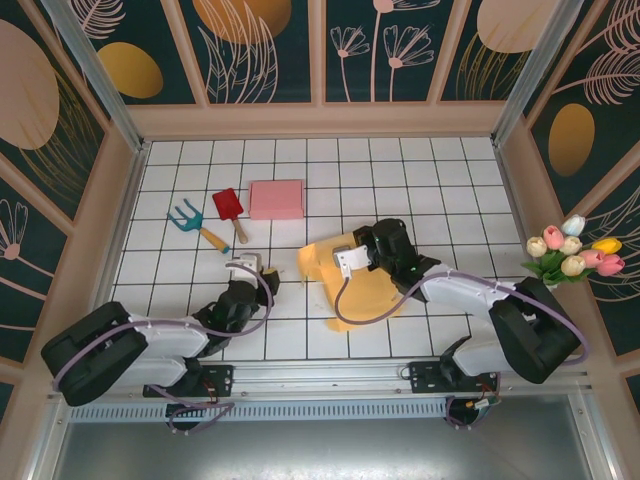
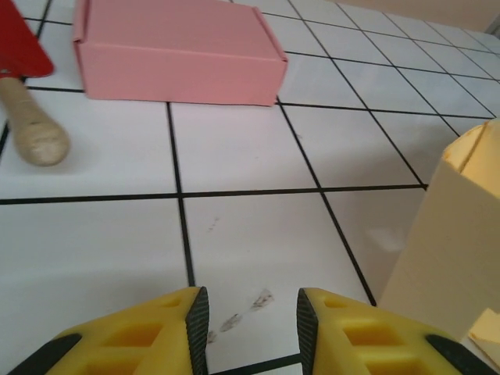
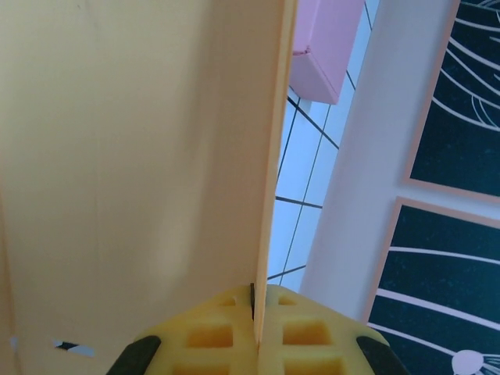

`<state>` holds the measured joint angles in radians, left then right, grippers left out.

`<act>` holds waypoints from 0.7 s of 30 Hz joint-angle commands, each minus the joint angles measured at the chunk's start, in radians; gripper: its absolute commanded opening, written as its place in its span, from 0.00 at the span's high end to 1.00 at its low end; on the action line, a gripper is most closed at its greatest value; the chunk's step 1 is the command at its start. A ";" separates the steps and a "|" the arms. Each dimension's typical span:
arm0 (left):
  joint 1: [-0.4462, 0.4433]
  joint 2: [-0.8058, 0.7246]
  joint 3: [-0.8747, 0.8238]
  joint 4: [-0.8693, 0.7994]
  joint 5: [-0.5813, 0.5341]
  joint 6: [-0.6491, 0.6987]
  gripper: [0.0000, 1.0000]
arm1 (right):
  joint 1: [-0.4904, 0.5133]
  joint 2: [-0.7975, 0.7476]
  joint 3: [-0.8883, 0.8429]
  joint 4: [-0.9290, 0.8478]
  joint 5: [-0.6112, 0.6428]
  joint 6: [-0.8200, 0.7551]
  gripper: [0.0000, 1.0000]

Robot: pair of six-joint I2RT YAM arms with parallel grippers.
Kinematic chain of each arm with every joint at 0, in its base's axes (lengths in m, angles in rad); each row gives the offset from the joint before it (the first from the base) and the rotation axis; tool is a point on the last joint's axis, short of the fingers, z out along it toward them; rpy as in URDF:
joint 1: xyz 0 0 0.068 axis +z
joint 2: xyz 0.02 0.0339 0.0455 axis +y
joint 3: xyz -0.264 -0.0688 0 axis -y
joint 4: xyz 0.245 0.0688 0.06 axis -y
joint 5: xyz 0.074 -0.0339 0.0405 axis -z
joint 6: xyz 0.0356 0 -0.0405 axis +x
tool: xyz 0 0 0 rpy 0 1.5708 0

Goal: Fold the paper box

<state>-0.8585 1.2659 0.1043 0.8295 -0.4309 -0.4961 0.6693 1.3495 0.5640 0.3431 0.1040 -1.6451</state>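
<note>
The pale yellow paper box [image 1: 352, 295] lies partly folded in the middle of the tiled table, one panel raised. My right gripper [image 1: 345, 266] is on its far upper part. In the right wrist view the right gripper [image 3: 255, 312] is shut on the thin edge of an upright yellow panel [image 3: 141, 156]. My left gripper [image 1: 262, 276] sits just left of the box. It is open [image 2: 251, 332] over bare tile with nothing between its fingers, and a box wall [image 2: 453, 242] stands to its right, apart from it.
A closed pink box [image 1: 276, 199] lies behind the yellow one, also in the left wrist view [image 2: 176, 51]. A red trowel [image 1: 229, 207] and a blue hand rake [image 1: 190, 220] lie at the left. Tulips [image 1: 572, 250] stand by the right wall.
</note>
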 commanded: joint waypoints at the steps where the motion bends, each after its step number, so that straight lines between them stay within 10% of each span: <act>1: -0.001 0.046 -0.003 0.154 0.083 0.066 0.61 | 0.001 -0.016 -0.042 0.017 -0.031 -0.104 1.00; 21: 0.000 0.254 0.032 0.347 0.356 0.110 0.55 | -0.003 -0.048 -0.073 0.066 -0.061 -0.071 1.00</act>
<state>-0.8585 1.5028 0.1127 1.1252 -0.1116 -0.4026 0.6685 1.3151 0.5102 0.4129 0.0696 -1.7039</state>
